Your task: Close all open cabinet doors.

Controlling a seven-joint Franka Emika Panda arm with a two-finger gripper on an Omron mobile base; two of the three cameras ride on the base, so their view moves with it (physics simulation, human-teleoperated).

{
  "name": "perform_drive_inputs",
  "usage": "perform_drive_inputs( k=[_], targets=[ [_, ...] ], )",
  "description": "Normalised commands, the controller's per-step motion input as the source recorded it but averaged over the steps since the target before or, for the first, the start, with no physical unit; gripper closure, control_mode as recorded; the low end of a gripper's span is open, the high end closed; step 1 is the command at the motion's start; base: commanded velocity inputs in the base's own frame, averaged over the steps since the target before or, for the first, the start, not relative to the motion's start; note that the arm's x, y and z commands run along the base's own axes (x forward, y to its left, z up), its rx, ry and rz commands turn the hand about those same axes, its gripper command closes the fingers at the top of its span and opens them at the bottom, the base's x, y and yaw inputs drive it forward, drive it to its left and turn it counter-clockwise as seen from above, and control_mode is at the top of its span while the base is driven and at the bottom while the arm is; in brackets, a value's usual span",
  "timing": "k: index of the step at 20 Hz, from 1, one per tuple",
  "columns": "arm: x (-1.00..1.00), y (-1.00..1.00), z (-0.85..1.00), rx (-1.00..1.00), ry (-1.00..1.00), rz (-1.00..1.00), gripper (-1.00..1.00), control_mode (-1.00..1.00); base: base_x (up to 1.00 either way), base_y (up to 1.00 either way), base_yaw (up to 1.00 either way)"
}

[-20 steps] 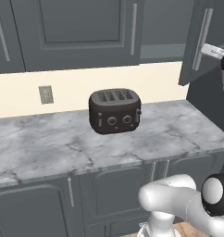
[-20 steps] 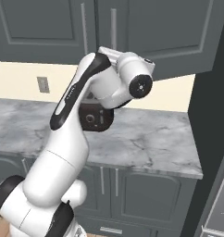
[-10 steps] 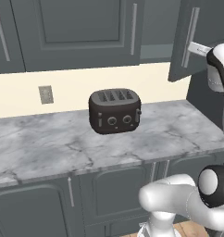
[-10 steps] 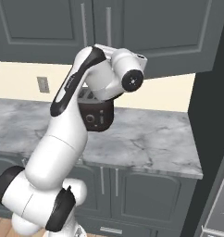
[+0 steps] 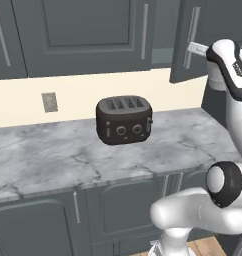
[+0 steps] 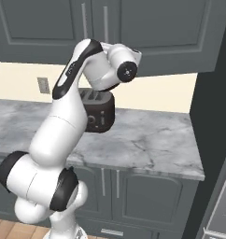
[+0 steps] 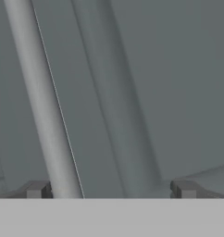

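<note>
Tool [image 7: 109, 190] spread apart, pressed close against tall dark grey shaker-panel cabinet door [image 7: 146, 83]; long vertical silver bar handle [image 7: 42, 106] just beside one fingertip.

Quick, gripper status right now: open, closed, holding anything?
Gripper: open, jaws spread wide and holding nothing, right up against the open cabinet door, with its handle just inside one fingertip.
</note>
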Motion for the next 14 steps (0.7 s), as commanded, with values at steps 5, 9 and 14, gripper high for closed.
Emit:
perform_drive_inputs(
  k=[5, 9, 14],
  targets=[
    [0.68, 0.0, 0.0, 0.0, 0.0, 0.0, -1.0, -1.0, 0.0, 0.0, 0.0],
    [0.61, 0.0, 0.0, 0.0, 0.01, 0.0, -1.0, -1.0, 0.0, 0.0, 0.0],
    [0.53, 0.0, 0.0, 0.0, 0.02, 0.0, -1.0, -1.0, 0.0, 0.0, 0.0]
  ],
)
